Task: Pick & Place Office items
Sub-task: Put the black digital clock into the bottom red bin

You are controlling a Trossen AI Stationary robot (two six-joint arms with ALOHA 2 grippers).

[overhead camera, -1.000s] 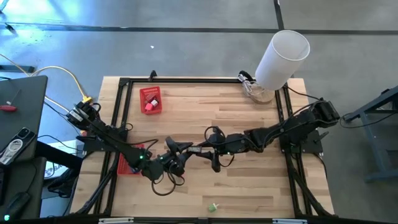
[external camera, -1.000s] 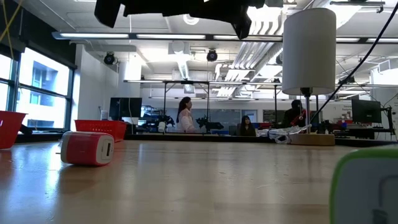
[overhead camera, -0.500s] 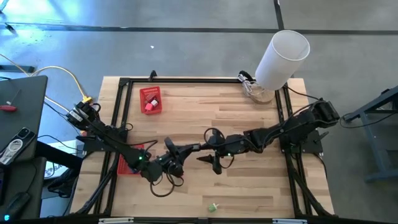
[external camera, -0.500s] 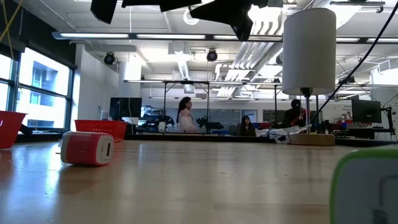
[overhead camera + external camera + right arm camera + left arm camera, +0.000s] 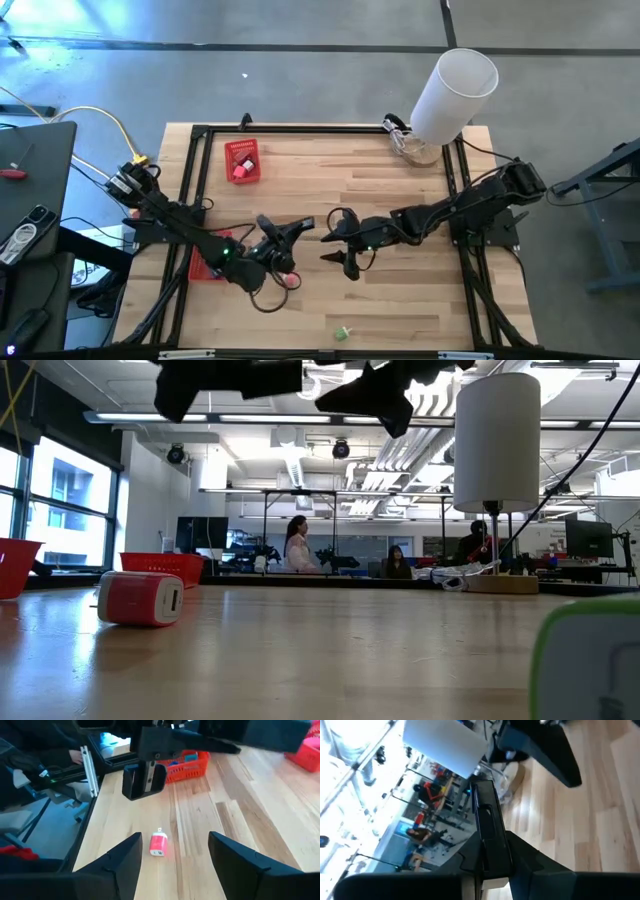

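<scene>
While my left hand (image 5: 298,229) hangs above the middle of the bench (image 5: 400,190), it is clenched on a black piece (image 5: 142,781). My right hand (image 5: 337,247) faces it from just beside, released, its fingers wide apart with nothing between them. A pink-red piece (image 5: 290,281) lies on the wood near my left hand. A green piece (image 5: 343,331) lies well apart, by the edge farthest from the white cylinder (image 5: 455,95).

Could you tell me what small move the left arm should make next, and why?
Probably swing the left gripper toward the red basket: it is shut on the black piece, while the right gripper stands open and empty.
</scene>
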